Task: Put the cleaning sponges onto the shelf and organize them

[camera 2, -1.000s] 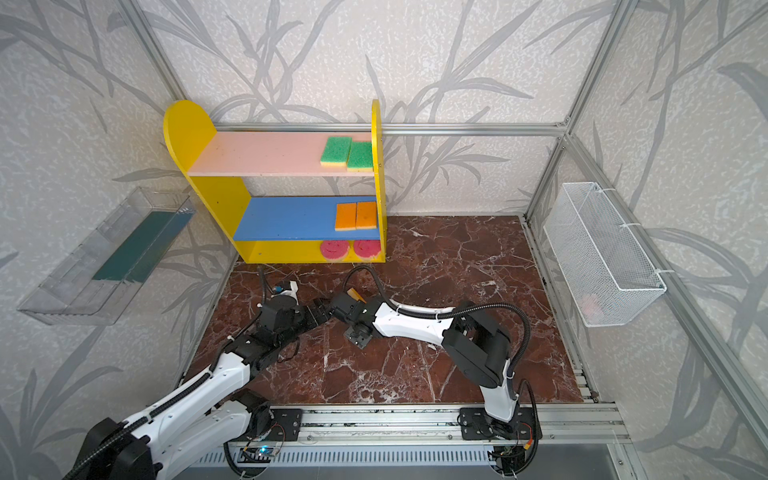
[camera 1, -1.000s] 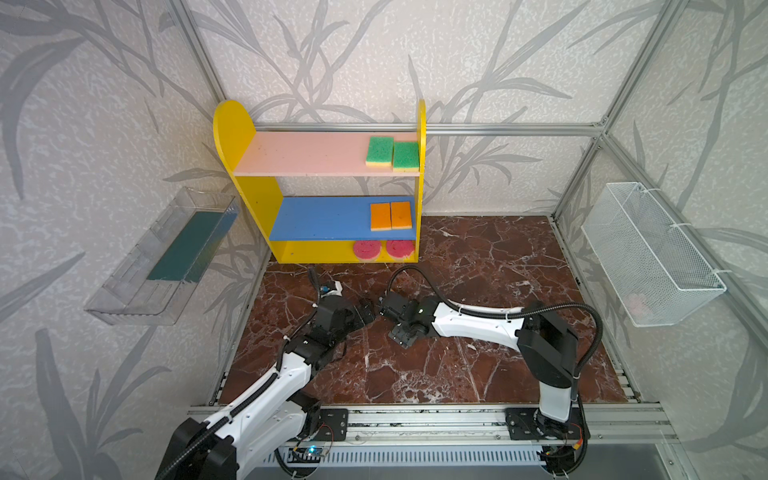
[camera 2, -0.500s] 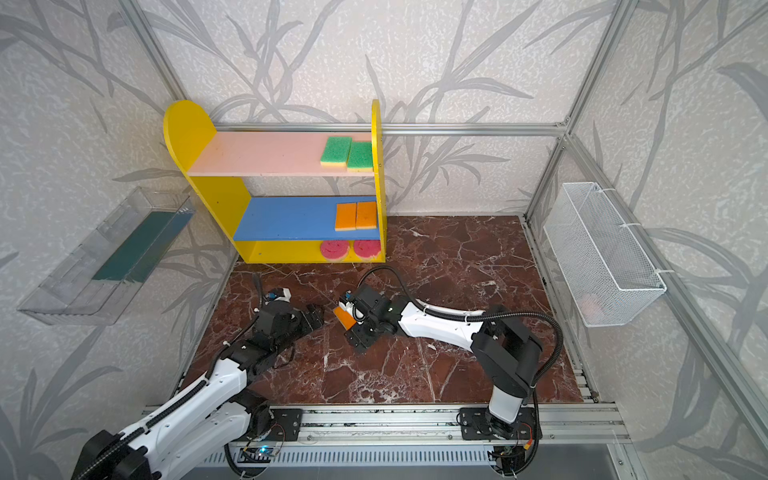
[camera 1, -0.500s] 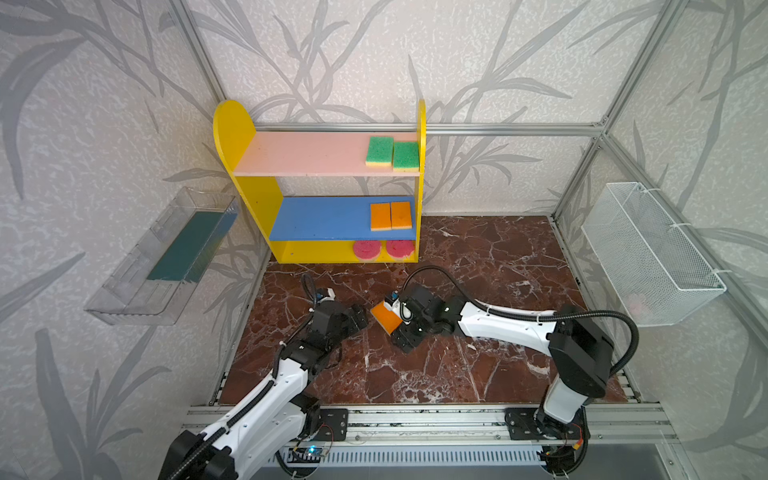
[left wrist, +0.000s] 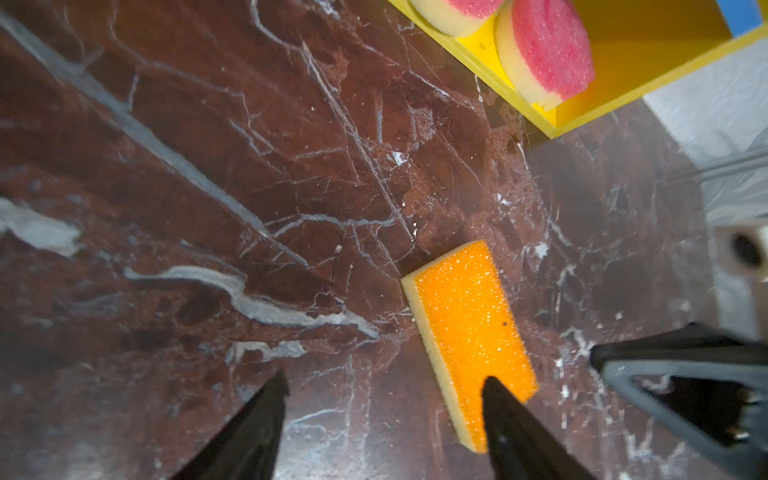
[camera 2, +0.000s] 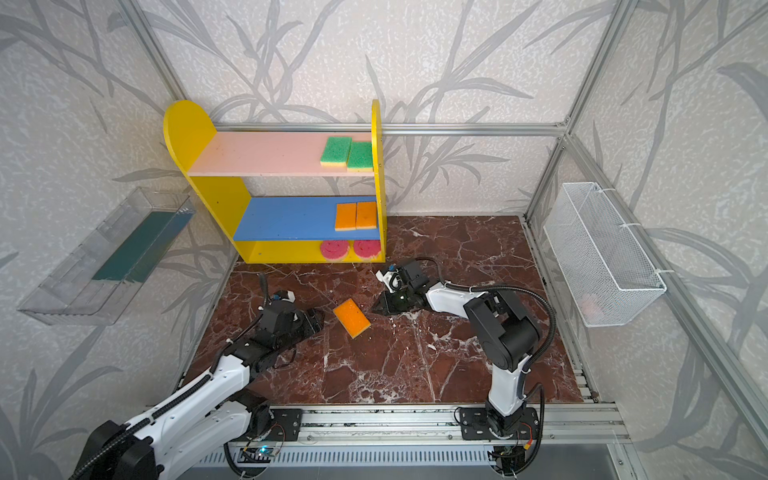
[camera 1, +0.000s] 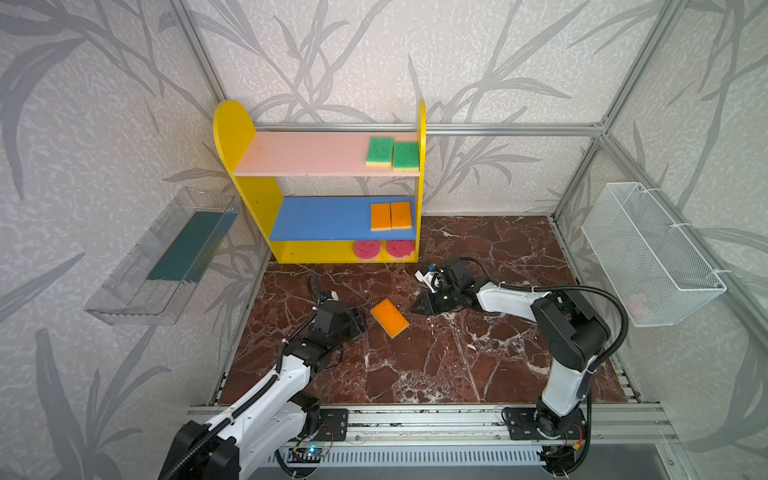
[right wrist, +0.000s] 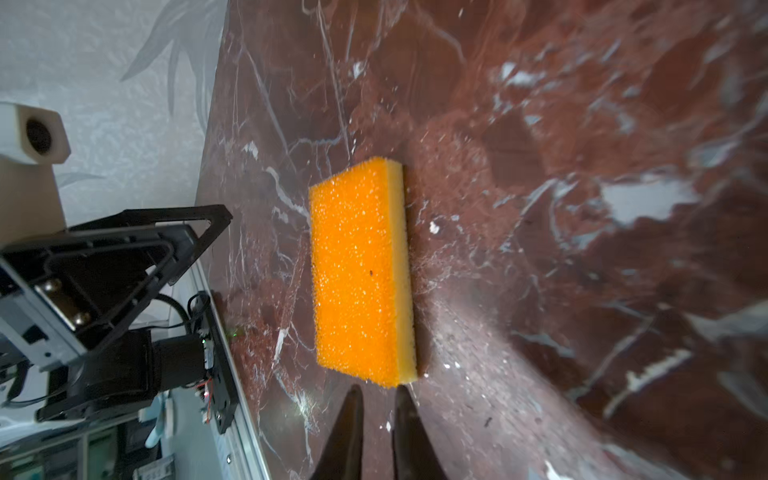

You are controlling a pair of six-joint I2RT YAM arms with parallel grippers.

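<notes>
Red-brown marble floor (camera 1: 457, 357) spreads back from the front rail, and both arms reach across it toward the middle. Nearest, the left gripper (left wrist: 386, 380) lies low with its jaws well apart and empty. In the left wrist view one black fingertip (left wrist: 505, 415) overlaps the end of the loose orange-faced sponge (camera 1: 390, 318), though whether it touches I cannot tell. That sponge lies flat on the floor between the two grippers, scrub face up (yellow foam shows along its edge), at a slant to the shelf front. The right gripper (right wrist: 378, 392) points at the sponge's other end from just beside it. Its jaws are drawn in to a thin slit with nothing between them.

Farther back the shelf (camera 1: 232, 133) stands against the rear wall. Its yellow base holds two round pink sponges (camera 1: 367, 249), the blue board two orange-faced sponges (camera 1: 381, 216) side by side, and the pink top board two green-faced sponges (camera 1: 379, 151). All six sit toward the right end. A clear tray (camera 1: 137, 305) hangs on the left wall, a wire basket (camera 1: 648, 257) on the right.
</notes>
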